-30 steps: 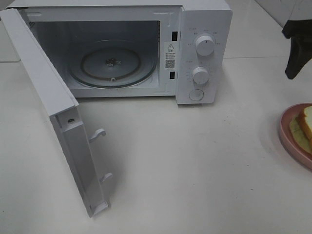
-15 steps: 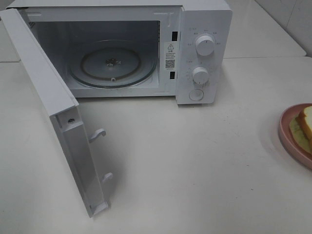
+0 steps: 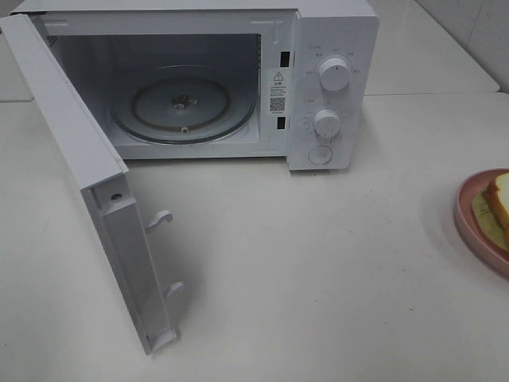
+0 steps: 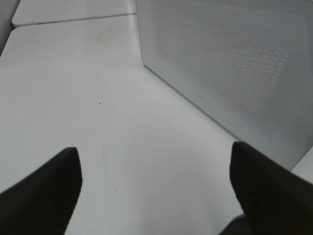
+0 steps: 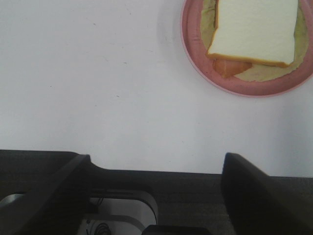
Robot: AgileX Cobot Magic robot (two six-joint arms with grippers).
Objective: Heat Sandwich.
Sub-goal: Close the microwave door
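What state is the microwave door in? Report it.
Open: the microwave door is swung wide, exposing the empty glass turntable.

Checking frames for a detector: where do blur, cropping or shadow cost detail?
Exterior high: sharp, but the plate and sandwich are cropped; the door shadows the table. Left wrist: the fingertips are dark blurs. Right wrist: sandwich fairly sharp, fingers blurred.

White counter [image 3: 318,270], plain and glossy, w/ a seam running behind the microwave [image 3: 330,87]. The microwave sits at the back, its door [image 3: 95,199] swung wide open toward the front left. A pink plate [image 3: 477,231] rests at the right edge, half cut off, prob. well apart from the microwave.
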